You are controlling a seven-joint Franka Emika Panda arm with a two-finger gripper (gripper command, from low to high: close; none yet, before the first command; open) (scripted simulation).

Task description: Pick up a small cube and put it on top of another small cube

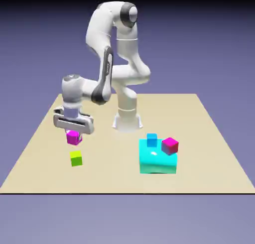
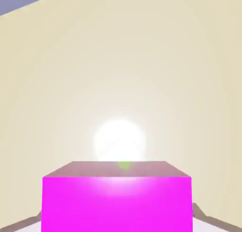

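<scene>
Fingers (image 1: 73,134) gripping magenta cube (image 2: 117,202) (green sliver behind)

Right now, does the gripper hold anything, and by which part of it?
Yes. The gripper is shut on the small bright magenta-purple cube, clamped by two opposite sides, lifted above the tan table, near the small lime-green cube.

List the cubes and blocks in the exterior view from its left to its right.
Magenta cube held in the gripper → lime-green cube → big cyan block, carrying a small blue cube and then a crimson-pink cube. The first two nearly line up.
</scene>
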